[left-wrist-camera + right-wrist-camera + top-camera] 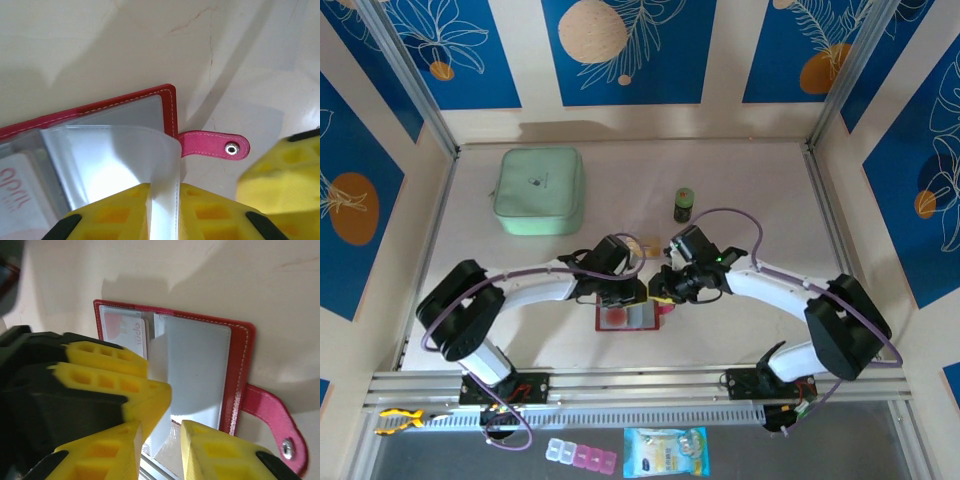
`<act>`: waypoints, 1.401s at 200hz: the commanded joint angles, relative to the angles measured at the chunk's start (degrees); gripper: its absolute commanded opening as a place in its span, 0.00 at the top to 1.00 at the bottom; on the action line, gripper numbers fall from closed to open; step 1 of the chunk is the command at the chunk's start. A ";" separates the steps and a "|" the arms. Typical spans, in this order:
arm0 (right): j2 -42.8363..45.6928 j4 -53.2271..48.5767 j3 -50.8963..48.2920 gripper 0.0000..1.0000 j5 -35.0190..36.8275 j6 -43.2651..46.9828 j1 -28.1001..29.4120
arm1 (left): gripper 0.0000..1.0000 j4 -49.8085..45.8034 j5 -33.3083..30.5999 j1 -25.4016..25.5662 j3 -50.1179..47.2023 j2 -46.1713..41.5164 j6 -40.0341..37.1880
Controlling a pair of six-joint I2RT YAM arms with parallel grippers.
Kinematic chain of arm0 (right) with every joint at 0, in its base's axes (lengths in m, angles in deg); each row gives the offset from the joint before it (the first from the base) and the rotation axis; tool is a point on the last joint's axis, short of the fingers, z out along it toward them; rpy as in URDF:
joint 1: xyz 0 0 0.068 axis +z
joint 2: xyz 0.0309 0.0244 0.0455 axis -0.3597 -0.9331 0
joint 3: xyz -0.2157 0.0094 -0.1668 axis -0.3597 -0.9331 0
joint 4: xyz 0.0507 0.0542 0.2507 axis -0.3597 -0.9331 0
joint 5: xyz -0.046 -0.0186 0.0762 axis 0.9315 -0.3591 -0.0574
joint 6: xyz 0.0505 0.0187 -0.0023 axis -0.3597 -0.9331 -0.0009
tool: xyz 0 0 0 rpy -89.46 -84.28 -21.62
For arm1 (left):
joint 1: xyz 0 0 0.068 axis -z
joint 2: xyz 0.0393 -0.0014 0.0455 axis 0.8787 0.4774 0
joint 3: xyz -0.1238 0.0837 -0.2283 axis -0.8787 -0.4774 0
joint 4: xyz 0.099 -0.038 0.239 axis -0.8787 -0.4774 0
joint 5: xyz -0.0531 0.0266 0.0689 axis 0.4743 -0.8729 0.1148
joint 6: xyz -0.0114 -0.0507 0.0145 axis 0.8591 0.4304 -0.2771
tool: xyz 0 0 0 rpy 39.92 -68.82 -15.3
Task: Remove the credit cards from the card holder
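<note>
Card holder (625, 316) lies open by the worktop's near edge, left gripper (164, 202) part open around its clear sleeve (115, 160), right gripper (160, 442) close beside it.

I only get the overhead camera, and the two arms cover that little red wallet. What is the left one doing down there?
Observer: The left gripper has a raised clear sleeve of the wallet between its parted fingers.
Operator: Any card in it?
Observer: Yes, a pale card with red lettering sits in a pocket beside the raised sleeve.
Operator: Is the wallet snapped shut?
Observer: No, its pink tab lies loose on the table, snap showing.
</note>
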 commanded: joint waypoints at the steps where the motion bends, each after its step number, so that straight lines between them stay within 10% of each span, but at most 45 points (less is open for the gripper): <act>1: 2.76 -2.09 -1.36 0.72 -0.26 1.09 -1.38 | 0.78 1.36 1.71 1.23 2.53 2.67 1.04; 280: -13.65 -3.37 11.46 0.72 0.10 -0.01 8.19 | 0.69 -5.77 -2.54 -10.67 -13.32 -13.75 -6.51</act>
